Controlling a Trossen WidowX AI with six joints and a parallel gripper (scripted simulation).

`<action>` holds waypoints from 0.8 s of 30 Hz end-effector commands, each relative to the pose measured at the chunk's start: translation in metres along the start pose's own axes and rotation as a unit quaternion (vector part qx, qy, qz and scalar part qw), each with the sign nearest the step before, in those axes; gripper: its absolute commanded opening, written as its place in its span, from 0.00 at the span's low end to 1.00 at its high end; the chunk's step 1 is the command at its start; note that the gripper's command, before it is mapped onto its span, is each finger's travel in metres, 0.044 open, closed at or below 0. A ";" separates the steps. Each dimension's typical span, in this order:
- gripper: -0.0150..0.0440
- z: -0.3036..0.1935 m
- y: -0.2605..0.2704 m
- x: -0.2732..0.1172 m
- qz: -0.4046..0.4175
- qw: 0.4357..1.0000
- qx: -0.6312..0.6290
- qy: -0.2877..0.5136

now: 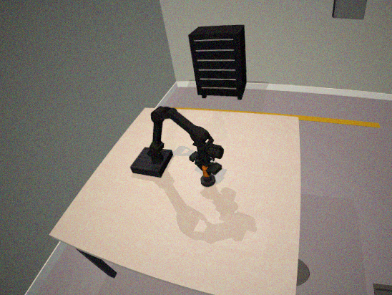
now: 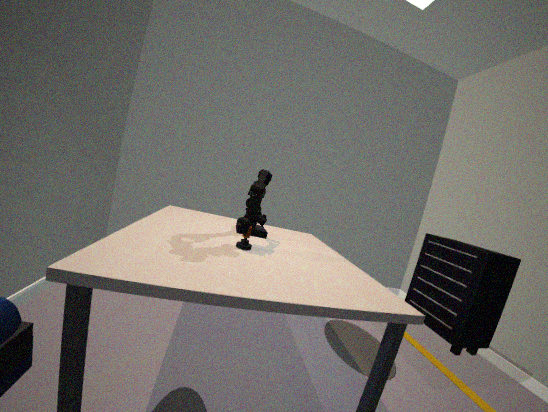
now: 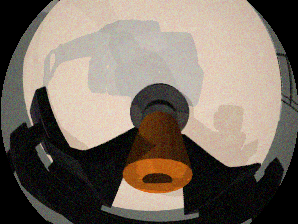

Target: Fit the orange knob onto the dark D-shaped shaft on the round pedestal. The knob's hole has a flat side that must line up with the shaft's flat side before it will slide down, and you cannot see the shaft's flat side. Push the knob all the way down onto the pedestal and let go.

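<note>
The orange knob is a tapered piece. Its near end faces the camera in the wrist view and shows a dark D-shaped hole. My gripper is shut on the knob, with one black finger on each side, above the pedestal. The round dark pedestal stands on the table, beyond the knob's far end in the wrist view. The knob's lower end is over the pedestal's middle. The knob covers most of the shaft, and I cannot tell how far the shaft is inside it.
The arm's dark base block sits on the pale table, to the left of the pedestal in the top view. Shadows of the arm lie across the table. A black drawer cabinet stands on the floor away from the table.
</note>
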State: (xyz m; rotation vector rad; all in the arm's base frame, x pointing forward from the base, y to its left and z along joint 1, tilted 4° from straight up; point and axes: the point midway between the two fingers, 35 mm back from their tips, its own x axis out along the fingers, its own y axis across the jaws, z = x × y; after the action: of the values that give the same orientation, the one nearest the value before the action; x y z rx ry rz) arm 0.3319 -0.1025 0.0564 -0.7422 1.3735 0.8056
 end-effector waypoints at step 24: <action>0.25 0.001 -0.002 -0.004 -0.001 0.998 -0.066 0.001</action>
State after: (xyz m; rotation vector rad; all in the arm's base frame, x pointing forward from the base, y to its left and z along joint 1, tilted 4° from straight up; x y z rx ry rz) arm 0.3331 -0.1023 0.0590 -0.7960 1.3519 0.8582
